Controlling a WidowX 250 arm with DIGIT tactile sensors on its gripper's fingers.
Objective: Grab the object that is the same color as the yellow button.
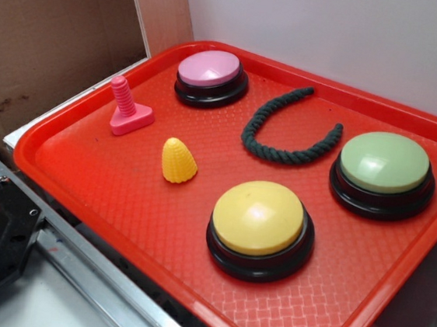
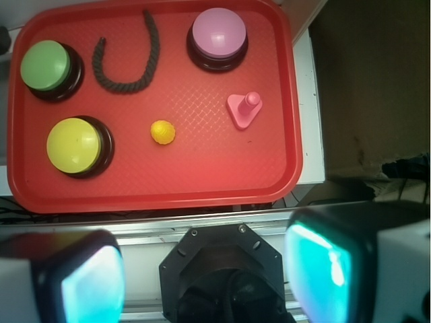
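We see our gripper (image 2: 202, 276) only in the wrist view, its two fingers spread wide with nothing between them, hanging high above the tray's near edge and touching nothing. Both fingertips (image 2: 320, 266) are blurred and cut off by the frame. The small yellow ridged plastic cone (image 2: 162, 132) stands upright on the red plastic tray (image 2: 135, 195), well ahead of the fingers, between the large yellow dome button on its black base (image 2: 74, 145) and the pink bolt-shaped peg (image 2: 244, 109).
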